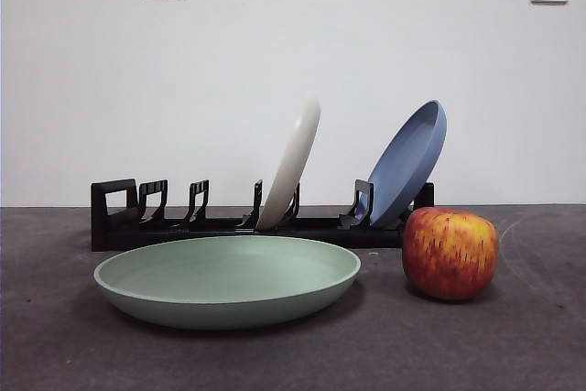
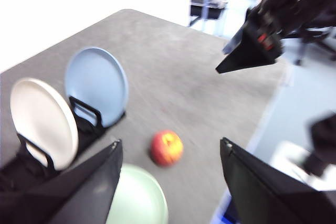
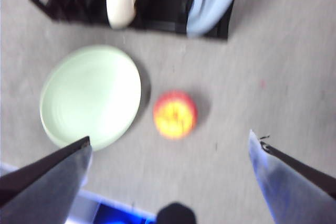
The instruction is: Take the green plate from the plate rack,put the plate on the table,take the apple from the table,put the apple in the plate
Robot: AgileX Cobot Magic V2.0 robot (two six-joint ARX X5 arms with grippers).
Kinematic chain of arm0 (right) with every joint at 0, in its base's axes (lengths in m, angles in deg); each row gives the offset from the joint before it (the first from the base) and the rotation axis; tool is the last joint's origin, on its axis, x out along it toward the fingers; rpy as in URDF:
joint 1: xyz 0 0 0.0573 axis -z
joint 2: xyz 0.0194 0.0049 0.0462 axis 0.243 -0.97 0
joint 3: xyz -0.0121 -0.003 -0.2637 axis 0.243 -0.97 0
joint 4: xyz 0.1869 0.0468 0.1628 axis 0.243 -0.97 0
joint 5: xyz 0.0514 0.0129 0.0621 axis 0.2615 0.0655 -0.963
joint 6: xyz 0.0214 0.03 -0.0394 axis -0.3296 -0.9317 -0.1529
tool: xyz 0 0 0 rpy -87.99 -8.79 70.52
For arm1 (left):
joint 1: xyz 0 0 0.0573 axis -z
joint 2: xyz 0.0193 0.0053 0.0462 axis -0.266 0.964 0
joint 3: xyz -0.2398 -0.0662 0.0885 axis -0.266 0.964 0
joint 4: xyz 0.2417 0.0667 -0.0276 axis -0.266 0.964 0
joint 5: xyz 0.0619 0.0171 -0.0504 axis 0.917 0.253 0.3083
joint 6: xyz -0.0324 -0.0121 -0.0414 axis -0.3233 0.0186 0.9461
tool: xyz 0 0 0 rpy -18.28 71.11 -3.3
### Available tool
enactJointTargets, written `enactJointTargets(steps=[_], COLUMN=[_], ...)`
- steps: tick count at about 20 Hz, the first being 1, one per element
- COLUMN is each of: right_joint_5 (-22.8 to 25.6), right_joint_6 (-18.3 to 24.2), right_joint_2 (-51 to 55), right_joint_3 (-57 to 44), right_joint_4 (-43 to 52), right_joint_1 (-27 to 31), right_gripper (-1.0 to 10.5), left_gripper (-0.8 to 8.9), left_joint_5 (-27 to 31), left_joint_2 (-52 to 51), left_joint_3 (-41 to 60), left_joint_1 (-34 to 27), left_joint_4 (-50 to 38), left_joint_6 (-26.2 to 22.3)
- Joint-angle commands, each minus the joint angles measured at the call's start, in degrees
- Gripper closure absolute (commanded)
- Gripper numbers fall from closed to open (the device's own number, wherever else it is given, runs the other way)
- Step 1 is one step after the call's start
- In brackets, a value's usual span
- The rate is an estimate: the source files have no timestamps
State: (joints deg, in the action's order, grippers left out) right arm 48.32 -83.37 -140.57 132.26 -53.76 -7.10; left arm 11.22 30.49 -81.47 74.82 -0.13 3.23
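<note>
With the green plate already flat on the worktop, the right gripper, fingers spread wide and empty above the apple, should descend centred, straddling it evenly before closing

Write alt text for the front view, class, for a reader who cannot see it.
A green plate lies flat on a dark table, with a red apple beside it, not touching. Behind them, a black plate rack holds a cream-white plate and a blue plate, both leaning.
</note>
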Motion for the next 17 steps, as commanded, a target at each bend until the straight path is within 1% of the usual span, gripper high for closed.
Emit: enactJointTargets(steps=[1, 4, 7, 10, 13, 17], right_joint_5=[1.20, 4.04, 4.15, 4.15, 4.15, 4.20], right_joint_6=[-5.16, -8.31, -9.33, -9.31, -8.96, -8.52], right_joint_2=[3.96, 6.23, 3.85, -3.69, -11.15, -19.93], right_joint_3=[-7.17, -16.61, -23.80, -24.65, -24.61, -23.08], right_joint_4=[0.35, 3.78, 14.01, 22.40, 28.92, 32.33], right_joint_1=[-3.17, -6.16, -7.06, -7.06, -7.06, -7.04], right_gripper=[4.5, 4.5, 4.4, 4.4, 4.4, 4.4], left_gripper=[4.99, 4.99, 4.99, 4.99, 4.99, 4.99], left_joint_5=[-0.85, -1.27, -1.49, -1.44, -2.89, -5.18], left_joint_2=[-4.68, -11.10, -16.59, -20.87, -23.47, -25.42], left_joint_3=[0.28, 0.28, 0.28, 0.31, 0.31, 0.31], left_joint_1=[-0.15, -0.11, -0.11, -0.11, -0.11, -0.13], left_joint_4=[6.23, 12.66, 16.41, 19.02, 19.71, 19.85], left_joint_6=[2.67, 6.54, 10.95, 14.23, 14.80, 16.06])
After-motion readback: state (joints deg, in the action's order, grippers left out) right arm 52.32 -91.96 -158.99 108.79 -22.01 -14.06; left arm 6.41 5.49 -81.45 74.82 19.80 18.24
